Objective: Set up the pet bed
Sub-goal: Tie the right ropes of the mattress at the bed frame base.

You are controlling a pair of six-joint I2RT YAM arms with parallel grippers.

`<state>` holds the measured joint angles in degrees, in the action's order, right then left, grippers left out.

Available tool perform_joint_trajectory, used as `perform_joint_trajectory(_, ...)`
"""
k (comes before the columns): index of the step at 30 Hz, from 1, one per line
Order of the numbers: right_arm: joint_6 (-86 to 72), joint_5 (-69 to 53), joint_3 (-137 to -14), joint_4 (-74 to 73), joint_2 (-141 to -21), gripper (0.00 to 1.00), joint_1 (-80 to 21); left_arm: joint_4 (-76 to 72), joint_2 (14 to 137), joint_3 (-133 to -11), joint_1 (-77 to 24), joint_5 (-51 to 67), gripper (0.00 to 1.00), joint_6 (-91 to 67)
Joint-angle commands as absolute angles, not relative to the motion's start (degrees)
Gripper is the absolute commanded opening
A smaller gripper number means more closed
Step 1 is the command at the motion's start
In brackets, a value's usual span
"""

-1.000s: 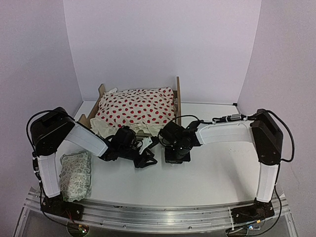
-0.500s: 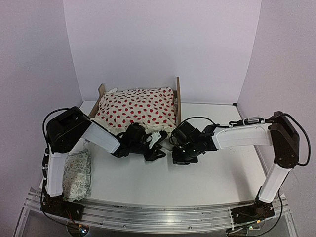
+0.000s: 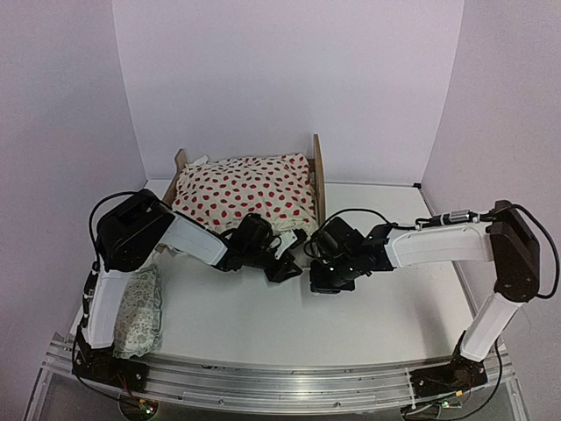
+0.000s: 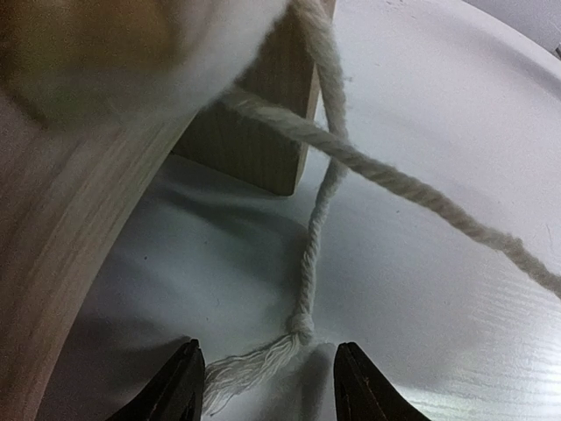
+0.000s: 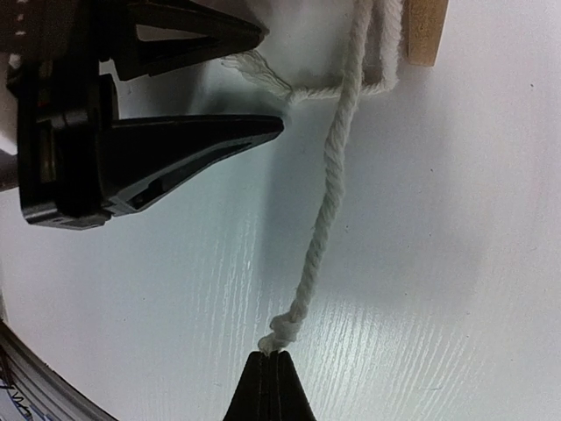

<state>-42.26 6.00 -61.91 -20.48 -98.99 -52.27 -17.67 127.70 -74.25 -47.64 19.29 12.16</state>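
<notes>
Top external: white table [image 3: 377, 324], pet bed [image 3: 318, 171], pale walls [image 3: 289, 79]

White table [image 3: 394, 307], pale lilac walls [image 3: 289, 79]

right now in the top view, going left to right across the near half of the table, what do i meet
pillow → left arm's fingers → right arm's fingers, shut on a string

Light plywood pet bed [image 3: 317, 171], upright, back left.
</notes>
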Motion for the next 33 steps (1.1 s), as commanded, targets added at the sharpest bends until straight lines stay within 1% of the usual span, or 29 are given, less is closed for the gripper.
perform_joint_trajectory(1, -43.03, 5.59, -61.19, -19.33, -96.53, 0.00, -52.01, -12.19, 130.95, -79.41, -47.59, 17.67, 0.50, 10.65)
perform_joint_trajectory(3, -43.10, 5.49, -60.99, -19.33, -96.36, 0.00, -52.00, -11.27, 131.43, -80.05, -47.55, 17.62, 0.45, 10.30)
perform_joint_trajectory(5, -43.19, 5.71, -60.72, -19.32, -96.04, 0.00, -51.95, -10.83, 131.24, -79.80, -47.60, 17.57, 0.38, 9.66)
perform_joint_trajectory(10, -43.26, 5.70, -60.89, -19.02, -96.66, 0.00, -51.56, -11.14, 129.20, -76.08, -48.38, 17.28, 0.05, 10.45)
perform_joint_trajectory(11, -43.30, 5.69, -61.18, -18.92, -96.99, 0.00, -51.43, -11.34, 128.56, -75.25, -48.58, 17.28, 0.01, 10.60)
perform_joint_trajectory(16, -43.43, 5.15, -63.03, -18.18, -99.40, 0.00, -50.58, -15.85, 123.71, -69.99, -49.22, 18.42, 0.00, 10.45)
perform_joint_trajectory(22, -43.23, 4.02, -64.41, -17.66, -100.83, 0.00, -49.08, -16.80, 118.70, -69.07, -49.22, 18.93, 0.00, 8.19)
perform_joint_trajectory(33, -42.84, 0.89, -63.98, -16.22, -101.34, 0.00, -47.60, -14.74, 115.89, -76.33, -49.14, 22.42, 0.00, 3.68)
